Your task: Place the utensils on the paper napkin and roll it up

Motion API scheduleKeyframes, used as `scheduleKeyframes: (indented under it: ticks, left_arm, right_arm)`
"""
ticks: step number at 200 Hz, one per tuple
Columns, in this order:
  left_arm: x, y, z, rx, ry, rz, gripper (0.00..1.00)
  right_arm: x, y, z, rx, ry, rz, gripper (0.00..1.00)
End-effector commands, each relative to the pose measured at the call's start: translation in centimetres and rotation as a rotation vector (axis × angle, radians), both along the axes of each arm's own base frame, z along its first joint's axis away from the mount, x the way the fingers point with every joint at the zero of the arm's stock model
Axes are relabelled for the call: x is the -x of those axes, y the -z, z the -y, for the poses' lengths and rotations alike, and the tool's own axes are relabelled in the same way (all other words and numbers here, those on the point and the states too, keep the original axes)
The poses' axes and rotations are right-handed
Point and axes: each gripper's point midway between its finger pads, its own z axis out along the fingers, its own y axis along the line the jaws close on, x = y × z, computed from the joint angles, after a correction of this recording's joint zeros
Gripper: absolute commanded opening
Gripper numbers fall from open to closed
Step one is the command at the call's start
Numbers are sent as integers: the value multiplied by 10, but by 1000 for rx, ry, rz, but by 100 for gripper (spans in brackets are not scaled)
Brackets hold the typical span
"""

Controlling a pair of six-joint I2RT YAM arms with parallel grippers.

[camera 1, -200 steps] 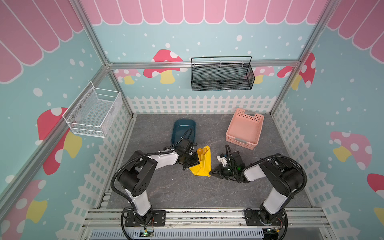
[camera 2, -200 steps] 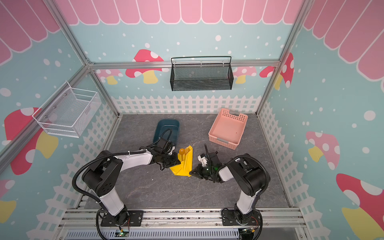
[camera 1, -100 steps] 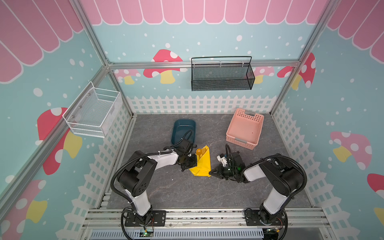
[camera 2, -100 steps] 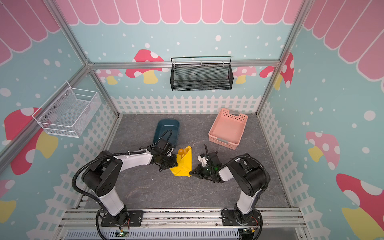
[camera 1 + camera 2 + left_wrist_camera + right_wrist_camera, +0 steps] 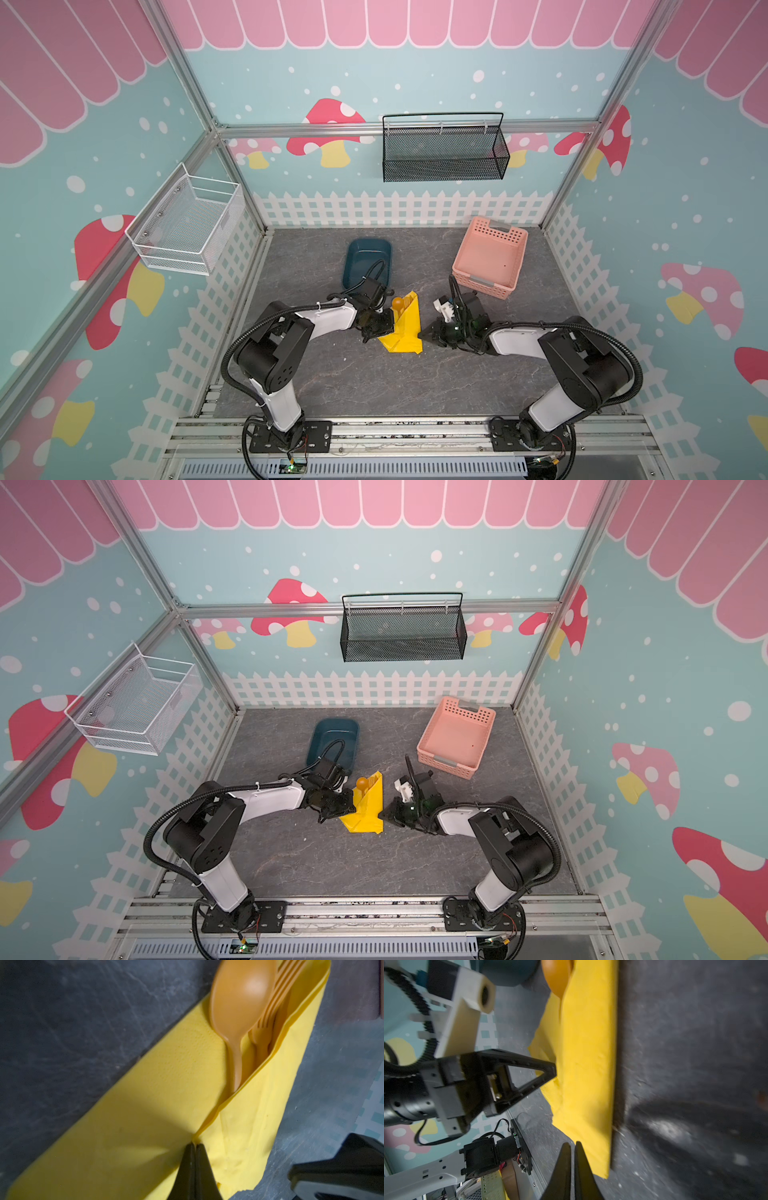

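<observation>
In both top views a white wire basket [image 5: 187, 224] hangs on the wall at the left of the frame. Right of it, the left arm reaches along the grey floor [image 5: 332, 374] toward the middle, passing just below the dark blue tub [image 5: 368, 259]. The left gripper [image 5: 388, 328] sits against the left edge of the paper napkin [image 5: 405, 332]. The left wrist view shows its fingers [image 5: 187, 1167] pressed together, pinching a crease of the yellow sheet at their tips. The napkin lies on the floor at the centre of the frame, just below and right of the tub, with one flap folded over the utensils [image 5: 397, 302]. Their handles are tucked under the flap. The spoon [image 5: 239, 997] bowl and the fork [image 5: 276, 995] tines stick out at the napkin's upper end, side by side; the knife cannot be made out clearly. A black mesh basket [image 5: 444, 153] hangs on the back wall, above centre. Just right of the napkin's lower edge is the right gripper [image 5: 424, 332]. In the right wrist view its fingers [image 5: 564, 1163] are nearly together with a thin slit between them, their tips beside the napkin's corner; whether they touch the paper cannot be told. Farther right and higher stands a pink basket [image 5: 490, 257].
</observation>
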Motion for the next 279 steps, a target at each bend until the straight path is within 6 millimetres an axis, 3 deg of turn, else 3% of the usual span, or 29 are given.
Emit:
scheduleKeyframes:
  ticks: [1, 47, 109, 173, 178, 217, 279]
  left_arm:
    - [6, 14, -12, -65, -2, -32, 0]
    - [8, 15, -13, -67, 2, -33, 0]
    - [8, 13, -13, -63, 1, -26, 0]
    - [9, 13, -13, -60, 3, -23, 0]
    - [9, 13, -13, -59, 2, -23, 0]
    - [9, 13, -13, -57, 3, -21, 0]
    - [9, 13, -13, -54, 1, -23, 0]
  right_arm:
    - [-5, -9, -9, 65, -38, 41, 8]
    - [-26, -4, -37, 108, -67, 59, 4]
    - [-38, 15, -56, 164, -89, 54, 3]
    - [-43, 24, -60, 230, -93, 59, 6]
    - [-42, 38, -58, 256, -96, 35, 7]
    - [-41, 49, -55, 327, -101, 28, 9]
    - [-39, 58, -53, 372, -113, 14, 21]
